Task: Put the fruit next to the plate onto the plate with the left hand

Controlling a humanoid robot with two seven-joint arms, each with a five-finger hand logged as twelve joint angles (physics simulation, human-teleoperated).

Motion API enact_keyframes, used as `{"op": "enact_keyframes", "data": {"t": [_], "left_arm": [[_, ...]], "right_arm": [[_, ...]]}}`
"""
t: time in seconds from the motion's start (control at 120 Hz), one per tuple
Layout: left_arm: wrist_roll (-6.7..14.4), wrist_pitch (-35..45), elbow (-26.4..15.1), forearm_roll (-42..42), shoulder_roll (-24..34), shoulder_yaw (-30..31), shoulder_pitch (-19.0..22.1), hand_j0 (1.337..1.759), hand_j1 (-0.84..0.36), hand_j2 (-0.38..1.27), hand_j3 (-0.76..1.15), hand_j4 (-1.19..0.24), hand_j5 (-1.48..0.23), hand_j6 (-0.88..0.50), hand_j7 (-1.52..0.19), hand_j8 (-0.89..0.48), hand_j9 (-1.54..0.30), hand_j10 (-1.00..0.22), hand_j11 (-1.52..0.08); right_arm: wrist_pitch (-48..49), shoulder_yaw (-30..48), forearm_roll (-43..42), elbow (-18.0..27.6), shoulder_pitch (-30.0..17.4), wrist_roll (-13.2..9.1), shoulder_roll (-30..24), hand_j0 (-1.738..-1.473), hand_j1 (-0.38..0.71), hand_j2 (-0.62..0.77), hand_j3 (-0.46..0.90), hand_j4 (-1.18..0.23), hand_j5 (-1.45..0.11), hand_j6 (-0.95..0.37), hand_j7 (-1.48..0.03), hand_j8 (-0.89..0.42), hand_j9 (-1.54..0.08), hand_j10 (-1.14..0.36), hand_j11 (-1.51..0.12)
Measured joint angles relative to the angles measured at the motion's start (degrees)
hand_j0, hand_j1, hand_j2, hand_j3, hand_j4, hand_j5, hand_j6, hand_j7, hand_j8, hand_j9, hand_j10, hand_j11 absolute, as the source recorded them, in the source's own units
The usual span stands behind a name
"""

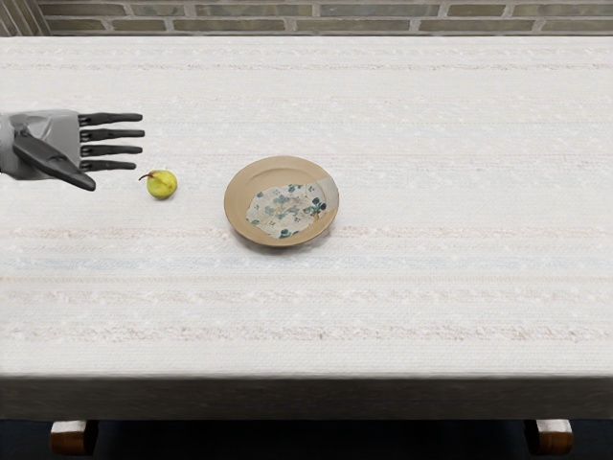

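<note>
A small yellow-green fruit [161, 184] with a short stem lies on the table, a little to the left of the plate. The round tan plate [251, 187] has a blue floral pattern in its middle and holds nothing. My left hand [107, 153] comes in from the left edge, open, with its dark fingers stretched straight toward the right and the thumb pointing down-right. It hovers just up and left of the fruit, not touching it. The right arm does not show.
The pale cloth-covered table [431, 287] spreads wide around both objects. A brick wall [316, 14] runs along the far edge. The table's front edge crosses the bottom of the view.
</note>
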Motion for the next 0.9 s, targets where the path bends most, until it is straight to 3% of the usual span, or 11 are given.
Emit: {"op": "enact_keyframes", "data": {"t": [0.117,0.317,0.467,0.558,0.742,0.817,0.9], "left_arm": [[0.08,0.0,-0.76,0.26,-0.17,0.02,-0.07,1.658,0.33,0.0,0.0,-0.01,-0.02,-0.01,-0.02,-0.01,-0.02,-0.01,-0.02],[0.16,0.0,-1.04,6.3,-1.35,-1.03,-3.99,1.658,0.33,0.0,0.0,-0.01,-0.02,-0.01,-0.02,-0.01,-0.02,-0.01,-0.02],[0.52,0.01,-1.09,17.66,-8.32,-2.26,-7.64,1.658,0.33,0.0,0.0,-0.02,-0.02,-0.02,-0.02,-0.02,-0.02,-0.02,-0.02],[2.75,0.02,-1.09,26.1,-11.44,-2.49,-10.11,1.658,0.32,0.01,0.0,-0.03,-0.04,-0.03,-0.04,-0.03,-0.04,-0.03,-0.04],[5.9,0.36,-1.05,42.24,-15.31,-2.19,-10.47,1.658,0.31,0.01,0.0,-0.04,-0.05,-0.04,-0.05,-0.04,-0.05,-0.04,-0.05],[8.78,2.68,-1.02,46.51,-16.1,-2.02,-10.22,1.658,0.3,0.01,0.0,-0.04,-0.05,-0.04,-0.05,-0.04,-0.05,-0.04,-0.05],[10.44,5.02,-0.9,48.99,-16.81,-1.92,-10.15,1.658,0.3,0.01,0.0,-0.04,-0.05,-0.04,-0.05,-0.04,-0.05,-0.04,-0.05]], "right_arm": [[-0.02,-0.22,-0.04,0.0,0.0,0.01,0.0,-1.658,-0.35,0.0,0.0,0.0,0.0,0.0,0.0,0.0,0.0,0.0,0.0],[-0.14,-0.48,-0.12,0.0,0.07,0.04,0.0,-1.658,-0.35,0.0,0.0,0.0,0.0,0.0,0.0,0.0,0.0,0.0,0.0],[-0.2,-0.5,-0.14,0.0,0.08,0.07,0.0,-1.658,-0.35,0.0,0.0,0.0,0.0,0.0,0.0,0.0,0.0,0.0,0.0],[-0.25,-0.54,-0.15,0.0,0.09,0.08,0.0,-1.658,-0.35,0.0,0.0,0.0,0.0,0.0,0.0,0.0,0.0,0.0,0.0],[-0.29,-0.58,-0.15,0.0,0.09,0.09,0.0,-1.658,-0.35,0.0,0.0,0.0,0.0,0.0,0.0,0.0,0.0,0.0,0.0],[-0.3,-0.59,-0.15,0.0,0.09,0.09,0.0,-1.658,-0.35,0.0,0.0,0.0,0.0,0.0,0.0,0.0,0.0,0.0,0.0],[-0.3,-0.58,-0.15,0.0,0.09,0.09,0.0,-1.658,-0.35,0.0,0.0,0.0,0.0,0.0,0.0,0.0,0.0,0.0,0.0]]}}
